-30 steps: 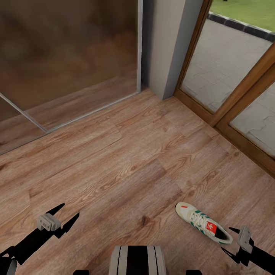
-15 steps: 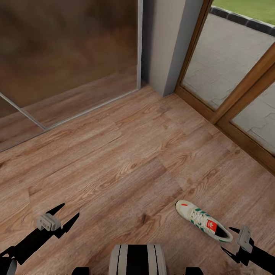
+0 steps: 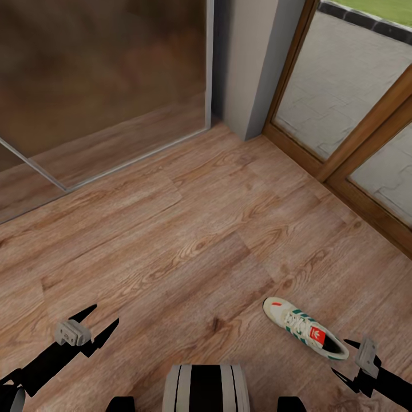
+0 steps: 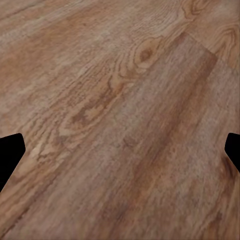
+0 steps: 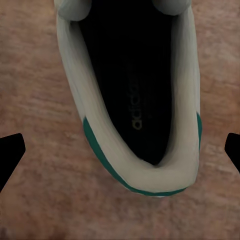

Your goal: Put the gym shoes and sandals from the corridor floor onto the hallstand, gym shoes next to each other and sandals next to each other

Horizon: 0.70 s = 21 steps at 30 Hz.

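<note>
View tilted slightly down; gym shoe [image 3: 304,328] insole lettering, perhaps "adidas", right-wrist-only.

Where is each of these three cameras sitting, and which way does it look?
Head view: on the head, looking down at the corridor floor and gym shoe; left pincer and right pincer show.
Left wrist view: along the left pincer at bare planks.
Right wrist view: along the right pincer into the shoe's heel opening.
Shared: head and right wrist views both show the shoe.
</note>
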Available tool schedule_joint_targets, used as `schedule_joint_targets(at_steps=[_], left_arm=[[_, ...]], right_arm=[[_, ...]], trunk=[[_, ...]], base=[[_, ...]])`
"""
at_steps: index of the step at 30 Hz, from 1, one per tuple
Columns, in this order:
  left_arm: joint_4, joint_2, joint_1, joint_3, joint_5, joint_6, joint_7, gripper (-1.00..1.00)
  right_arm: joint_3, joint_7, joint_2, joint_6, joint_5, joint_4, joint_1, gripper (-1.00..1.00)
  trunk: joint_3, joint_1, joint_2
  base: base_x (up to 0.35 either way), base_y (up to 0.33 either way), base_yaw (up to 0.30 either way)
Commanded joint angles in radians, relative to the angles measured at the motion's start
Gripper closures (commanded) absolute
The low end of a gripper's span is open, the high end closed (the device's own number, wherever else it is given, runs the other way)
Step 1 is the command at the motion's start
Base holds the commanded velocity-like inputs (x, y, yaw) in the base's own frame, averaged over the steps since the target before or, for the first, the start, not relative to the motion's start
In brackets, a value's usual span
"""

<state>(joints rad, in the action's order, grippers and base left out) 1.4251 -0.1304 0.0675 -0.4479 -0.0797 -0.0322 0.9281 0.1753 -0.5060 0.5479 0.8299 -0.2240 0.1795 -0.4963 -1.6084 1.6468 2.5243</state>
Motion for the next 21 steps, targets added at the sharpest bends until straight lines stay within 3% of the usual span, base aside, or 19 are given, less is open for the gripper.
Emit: schedule_joint_targets(at_steps=[1,21], left_arm=[[0.0,0.0,0.0,0.0,0.0,0.0,0.0,-1.0],[0.0,0.001,0.0,0.0,0.0,-0.001,0.0,-1.0]], right_arm=[[0.0,0.001,0.0,0.0,0.0,0.0,0.0,-1.0],[0.0,0.005,0.001,0.0,0.0,0.0,-0.001,-1.0]], trunk=[[-0.001,0.0,0.0],[-0.007,0.0,0.0]], base=[[0.0,0.0,0.0],[0.0,0.0,0.0]])
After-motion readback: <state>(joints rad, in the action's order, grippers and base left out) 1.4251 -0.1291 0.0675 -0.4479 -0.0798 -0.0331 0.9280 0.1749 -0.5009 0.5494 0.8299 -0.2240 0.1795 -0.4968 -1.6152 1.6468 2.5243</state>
